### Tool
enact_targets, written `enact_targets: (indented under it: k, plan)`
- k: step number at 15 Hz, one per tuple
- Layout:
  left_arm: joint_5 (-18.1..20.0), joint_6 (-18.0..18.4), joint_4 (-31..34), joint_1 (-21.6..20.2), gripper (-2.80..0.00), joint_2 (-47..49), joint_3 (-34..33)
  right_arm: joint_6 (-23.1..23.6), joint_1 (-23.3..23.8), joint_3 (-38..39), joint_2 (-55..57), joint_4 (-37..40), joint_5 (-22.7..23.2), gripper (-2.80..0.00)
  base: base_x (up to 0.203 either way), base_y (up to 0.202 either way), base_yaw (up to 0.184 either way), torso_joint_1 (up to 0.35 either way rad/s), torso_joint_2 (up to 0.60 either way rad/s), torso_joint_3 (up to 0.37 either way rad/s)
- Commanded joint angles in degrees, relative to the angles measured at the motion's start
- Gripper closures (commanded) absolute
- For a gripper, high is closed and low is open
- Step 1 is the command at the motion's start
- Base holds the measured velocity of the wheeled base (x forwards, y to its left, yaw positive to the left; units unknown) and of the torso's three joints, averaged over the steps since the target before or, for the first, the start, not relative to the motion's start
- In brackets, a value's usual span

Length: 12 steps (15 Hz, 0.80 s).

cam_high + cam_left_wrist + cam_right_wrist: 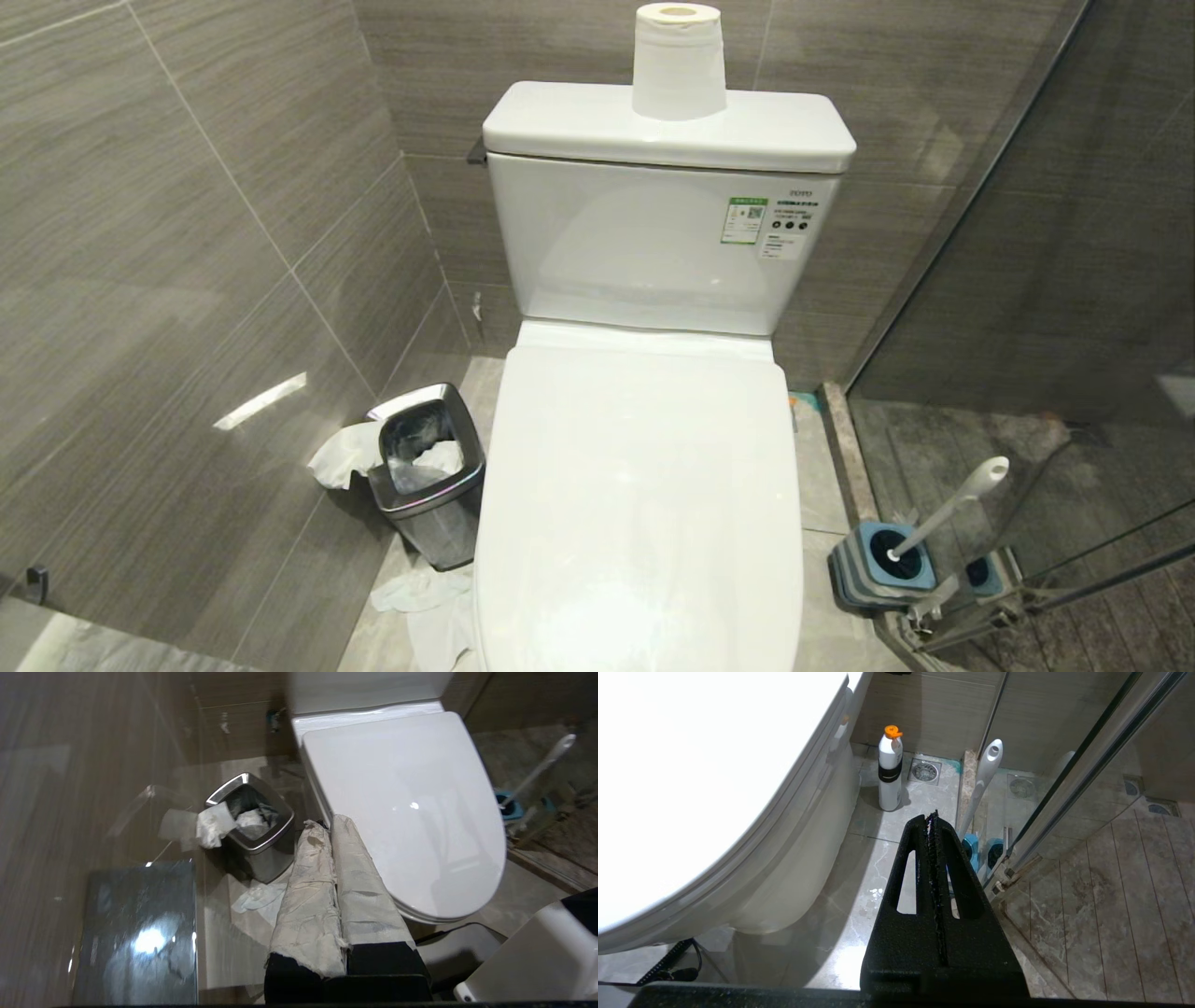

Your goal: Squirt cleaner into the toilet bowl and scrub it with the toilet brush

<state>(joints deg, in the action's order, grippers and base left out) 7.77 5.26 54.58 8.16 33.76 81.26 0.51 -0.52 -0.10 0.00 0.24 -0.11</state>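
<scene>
The toilet bowl's basin is hidden under its shut white lid. The toilet brush leans in its grey-and-blue base on the floor to the toilet's right, against the glass. No cleaner liquid shows; a white bottle with an orange cap stands on the floor beside the toilet. My left gripper, its fingers wrapped in pale tape, is shut and empty, hovering between the waste bin and the lid's left edge. My right gripper hangs shut and empty low at the toilet's right, short of the brush handle. Neither arm shows in the head view.
A steel waste bin with tissue hanging out stands left of the toilet, with crumpled tissue on the floor before it. A paper roll sits on the tank. A glass shower partition closes the right side. Tiled walls stand close by.
</scene>
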Motion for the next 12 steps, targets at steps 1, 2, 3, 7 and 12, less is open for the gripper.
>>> enact_targets:
  k: [1, 2, 3, 7, 12]
  plan:
    - [0.00, 0.38, 0.27, -5.08, 0.00, -8.53, -5.30, 0.02, 0.00, 0.01, 0.09, 0.02, 0.02, 0.00, 0.000, 0.000, 0.000, 0.000, 0.00, 0.000]
    - [-0.07, 0.56, 0.31, -7.51, 0.00, -10.65, -7.22, 0.02, 0.00, 0.01, 0.09, 0.02, 0.02, 0.00, 0.000, 0.000, 0.000, 0.000, 0.00, 0.000]
    - [-0.07, 0.68, 0.34, -9.54, 0.00, -12.85, -9.01, 0.02, 0.00, 0.01, 0.09, 0.02, 0.02, 0.00, 0.000, 0.000, 0.000, 0.000, 0.00, 0.000]
    - [-3.27, 3.02, -1.16, -11.86, 0.00, -17.69, -16.31, 0.02, 0.00, 0.01, 0.09, 0.02, 0.02, 0.00, 0.000, 0.000, 0.000, 0.000, 0.00, 0.000]
    - [-11.61, 8.17, -5.58, -8.32, 0.00, -27.01, -28.30, 0.02, 0.00, 0.01, 0.09, 0.02, 0.02, 0.00, 0.000, 0.000, 0.000, 0.000, 0.00, 0.000]
